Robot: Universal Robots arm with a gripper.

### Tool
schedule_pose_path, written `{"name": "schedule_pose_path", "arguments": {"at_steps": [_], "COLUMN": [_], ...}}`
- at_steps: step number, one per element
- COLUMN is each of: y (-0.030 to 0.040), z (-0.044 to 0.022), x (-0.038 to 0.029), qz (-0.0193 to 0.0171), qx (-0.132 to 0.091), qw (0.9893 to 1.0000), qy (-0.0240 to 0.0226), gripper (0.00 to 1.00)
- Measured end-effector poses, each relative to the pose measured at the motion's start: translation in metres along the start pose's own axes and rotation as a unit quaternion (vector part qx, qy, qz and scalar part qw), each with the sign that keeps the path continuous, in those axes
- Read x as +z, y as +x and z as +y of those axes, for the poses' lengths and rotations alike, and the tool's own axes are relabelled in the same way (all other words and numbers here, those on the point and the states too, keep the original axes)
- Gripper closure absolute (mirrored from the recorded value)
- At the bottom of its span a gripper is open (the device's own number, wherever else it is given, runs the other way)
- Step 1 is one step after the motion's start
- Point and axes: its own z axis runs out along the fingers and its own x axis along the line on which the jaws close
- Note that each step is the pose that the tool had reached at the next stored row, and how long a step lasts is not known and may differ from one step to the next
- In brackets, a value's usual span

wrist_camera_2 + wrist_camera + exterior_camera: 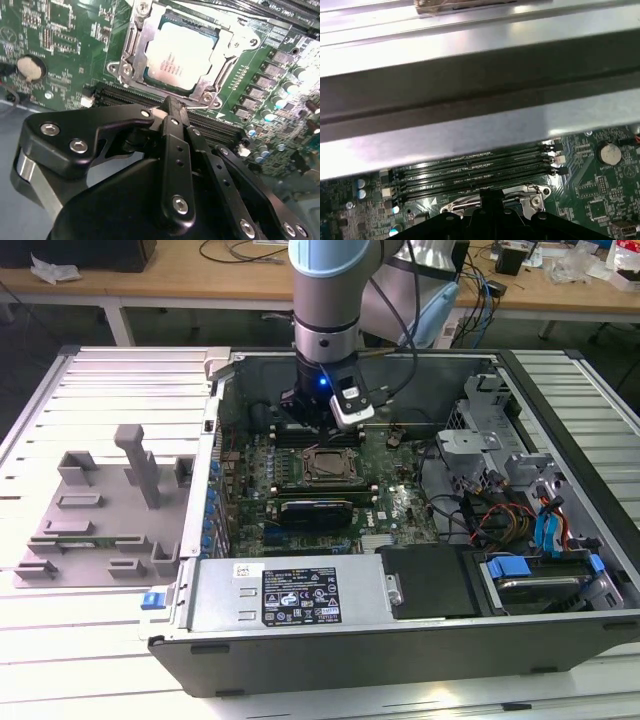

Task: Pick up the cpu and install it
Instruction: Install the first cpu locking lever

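- Arm (pixel 335 300) standing near vertical, reaching straight down into the open computer case (pixel 560 640) from twelve o'clock in the exterior view, blue light glowing at the wrist.
- Gripper (pixel 170 107) poised low over the motherboard (pixel 400 505), fingers pressed together into one closed black tip with nothing clamped between them, as seen in the second wrist view.
- Fingertip hovering just past the socket's edge, over the dark memory slots (pixel 125 95); contact with the board impossible to judge.
- The cpu (pixel 182 55) lying flat inside the metal socket frame (pixel 131 45), silver top facing up, at twelve o'clock from the fingertip in the second wrist view; apart from the gripper.
- In the exterior view, the same socket (pixel 328 466) just at six o'clock from the gripper body.
- Round coin battery (pixel 29 68) at nine o'clock from the socket in the second wrist view; row of small capacitors (pixel 280 95) at three o'clock.
- In the first wrist view, four long memory slots (pixel 470 172) running across, with the case's grey metal wall (pixel 470 135) looming close behind them.
- Grey fixture tray (pixel 100 515) with upright posts outside the case at nine o'clock in the exterior view.
- Drive bays and tangled cables (pixel 500 515) crowding the case at three o'clock; power supply box (pixel 290 595) at six.
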Motion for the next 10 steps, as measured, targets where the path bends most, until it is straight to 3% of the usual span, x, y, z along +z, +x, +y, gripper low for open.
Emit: {"name": "schedule_pose_path", "arguments": {"at_steps": [3,10], "y": [-0.003,-0.0028], "z": [0.0015,0.0087], "x": [0.0019,0.0053], "qz": [-0.0018,-0.0052], "qx": [0.015,0.039], "qw": [0.9999,0.9992], "qy": [0.0011,0.0052], "gripper": [0.89,0.89]}}
